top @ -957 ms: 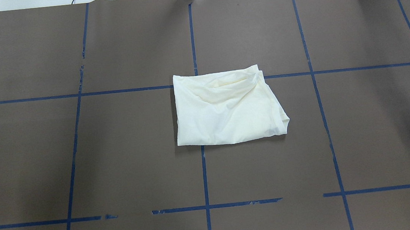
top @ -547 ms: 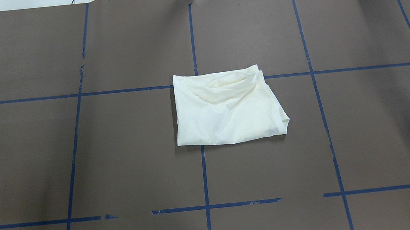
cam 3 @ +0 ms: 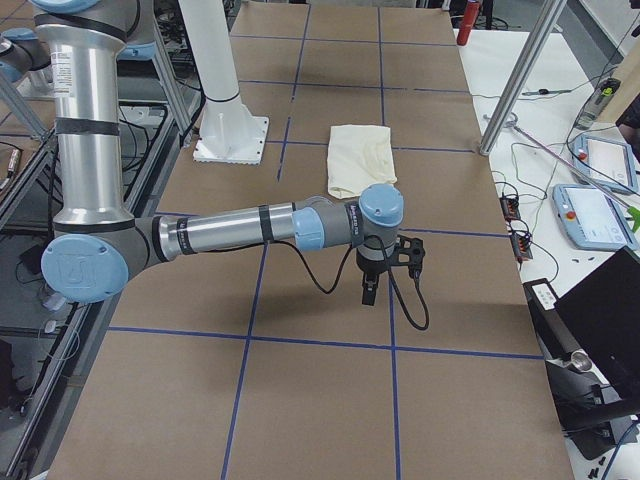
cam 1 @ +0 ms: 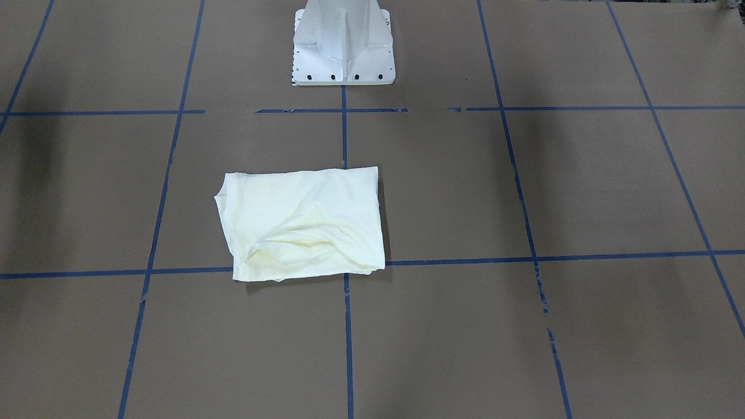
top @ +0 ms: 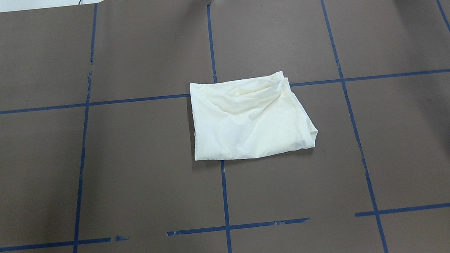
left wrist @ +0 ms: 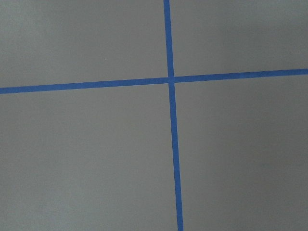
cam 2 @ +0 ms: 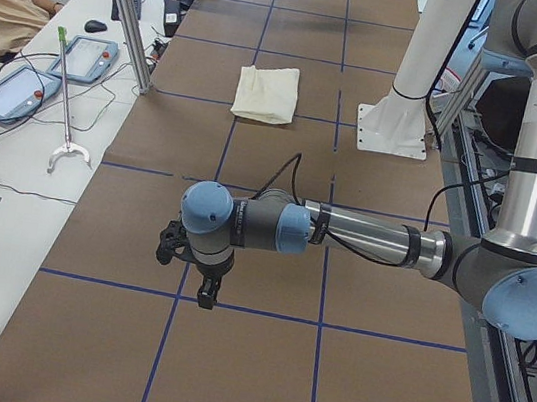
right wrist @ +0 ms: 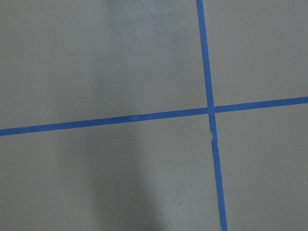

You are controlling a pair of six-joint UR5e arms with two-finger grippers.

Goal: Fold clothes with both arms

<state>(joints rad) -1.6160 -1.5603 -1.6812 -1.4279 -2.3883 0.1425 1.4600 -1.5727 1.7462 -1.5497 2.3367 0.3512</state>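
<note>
Front-facing: the folded cream cotton T-shirt [cam 1: 302, 224] is lying before the white pedestal base [cam 1: 343, 43], long axis crosswise. Overhead: it is sitting slightly right of that base. Side views: the left gripper [cam 2: 203, 287] and the right gripper [cam 3: 367, 288] are hanging far from the base, the right probably nearer the shirt; I cannot tell how wide either is standing.

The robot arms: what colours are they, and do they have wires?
The left arm and the right arm are shiny silver tubes with round light-blue caps at the joints. The left gripper and the right gripper are small and black. A thin black cable loops along each arm, and the upright tubes carry small printed labels.
</note>
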